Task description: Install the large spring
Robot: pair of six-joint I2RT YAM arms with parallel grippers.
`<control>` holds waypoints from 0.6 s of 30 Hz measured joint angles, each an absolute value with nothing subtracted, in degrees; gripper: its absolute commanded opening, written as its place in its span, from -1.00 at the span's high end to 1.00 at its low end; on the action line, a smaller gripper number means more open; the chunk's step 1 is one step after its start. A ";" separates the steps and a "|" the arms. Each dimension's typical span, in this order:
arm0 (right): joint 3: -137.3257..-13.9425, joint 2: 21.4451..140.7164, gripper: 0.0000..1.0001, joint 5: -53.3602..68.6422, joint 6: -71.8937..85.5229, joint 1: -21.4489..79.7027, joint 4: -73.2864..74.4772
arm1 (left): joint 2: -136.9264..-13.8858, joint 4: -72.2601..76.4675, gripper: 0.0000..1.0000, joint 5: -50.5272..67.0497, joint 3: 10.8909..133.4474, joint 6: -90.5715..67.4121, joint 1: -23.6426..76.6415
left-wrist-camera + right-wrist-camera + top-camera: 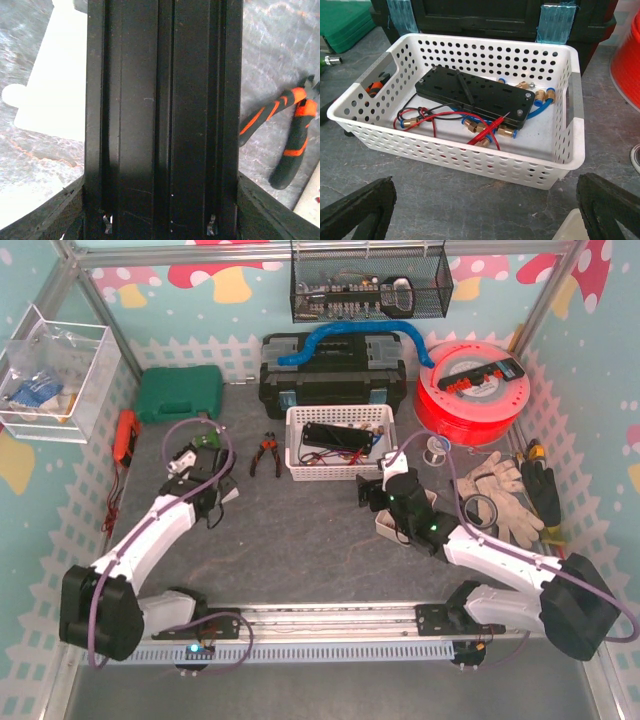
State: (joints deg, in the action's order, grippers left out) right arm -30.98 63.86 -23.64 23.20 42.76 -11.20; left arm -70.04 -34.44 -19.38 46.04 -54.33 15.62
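Pinching a black grooved bar (160, 100), L claw (160, 205) has its fingers (55, 215) pressed against both sides of it. The bar fills the middle of the L wrist view, so little else shows there.

Landmark = white basket (293, 445).
- L claw (193, 465) is left of the basket in top view, w/ orange-handled pliers (265, 453) between the two.
- Same pliers (287, 135) lie on the table beside the bar in the wrist view; a white sheet (55, 100) is on the bar's other side.
- R claw (372, 492) is just in front of the basket's near right corner, spread wide, nothing in it.
- R wrist view has both fingers (360, 210) far apart w/ grey table (445, 190) between them and the basket (560, 165) straight ahead.
- Inside basket: black perforated plate (475, 92), brass fittings (542, 95), red + black leads (440, 122), blue tubing (540, 107).
- Behind basket: black toolbox (330, 380) w/ blue hose lying across its top.
- Left-rear of basket: green case (180, 392).
- Right-rear: red spool (470, 390) w/ something black and red on top, any print on it too small to read.
- Right of basket: work gloves (500, 490).

Can't read a brand or any text. Large spring: can't tell where it is, not made out in any view.
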 measured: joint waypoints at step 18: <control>-30.24 60.95 -0.94 -23.51 23.64 42.76 -11.81 | -50.37 -51.46 0.83 -28.05 37.63 -76.23 -0.40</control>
